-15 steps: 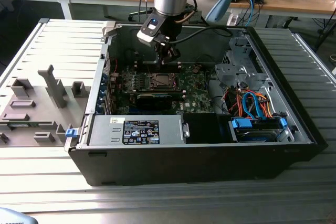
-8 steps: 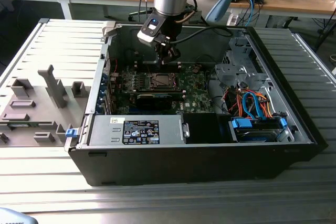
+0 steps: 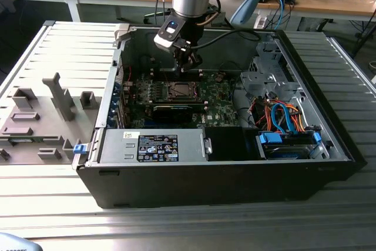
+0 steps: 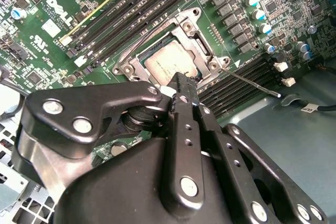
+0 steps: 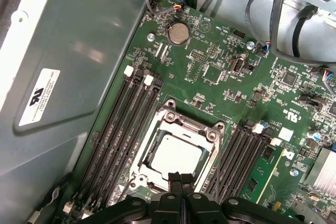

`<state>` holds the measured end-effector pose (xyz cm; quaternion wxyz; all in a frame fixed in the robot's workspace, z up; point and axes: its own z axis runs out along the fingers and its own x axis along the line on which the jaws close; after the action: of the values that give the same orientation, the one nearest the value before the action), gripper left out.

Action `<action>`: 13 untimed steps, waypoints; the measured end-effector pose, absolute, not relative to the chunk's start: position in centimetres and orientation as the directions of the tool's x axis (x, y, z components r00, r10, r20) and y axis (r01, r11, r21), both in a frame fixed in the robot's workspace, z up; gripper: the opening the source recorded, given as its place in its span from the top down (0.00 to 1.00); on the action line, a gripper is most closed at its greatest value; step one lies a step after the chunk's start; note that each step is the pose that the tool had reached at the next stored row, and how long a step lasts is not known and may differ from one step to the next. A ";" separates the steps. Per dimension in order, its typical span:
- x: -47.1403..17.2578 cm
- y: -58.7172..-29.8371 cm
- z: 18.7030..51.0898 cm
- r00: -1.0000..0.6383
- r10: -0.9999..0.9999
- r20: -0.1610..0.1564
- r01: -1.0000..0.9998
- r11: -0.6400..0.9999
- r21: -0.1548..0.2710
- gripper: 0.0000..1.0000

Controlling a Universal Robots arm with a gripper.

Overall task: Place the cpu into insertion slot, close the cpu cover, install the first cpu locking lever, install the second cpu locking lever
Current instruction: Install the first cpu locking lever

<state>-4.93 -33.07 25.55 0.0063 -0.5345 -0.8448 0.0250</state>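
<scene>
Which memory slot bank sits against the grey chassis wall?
The bank running toward the coin cell; the other bank lies beyond the cpu, beside the yellow-edged slot.

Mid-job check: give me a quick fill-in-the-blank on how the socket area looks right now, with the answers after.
1. The cpu cover lies ____ over the cpu, whose metal top shows through its window.
2. The gripper is at the cover's edge with its fingers ____.
3. The circuit board around them is ____.
4. In the exterior view, the orange and blue cables lie toward that view's ____.

Missing words: closed; shut; green; right.
</scene>
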 end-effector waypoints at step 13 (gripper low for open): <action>-4.9 -33.1 25.5 -0.460 0.888 -0.016 0.887 0.458 -0.049 0.89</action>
<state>-4.93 -33.07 25.55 0.0059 -0.5197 -0.8539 0.0250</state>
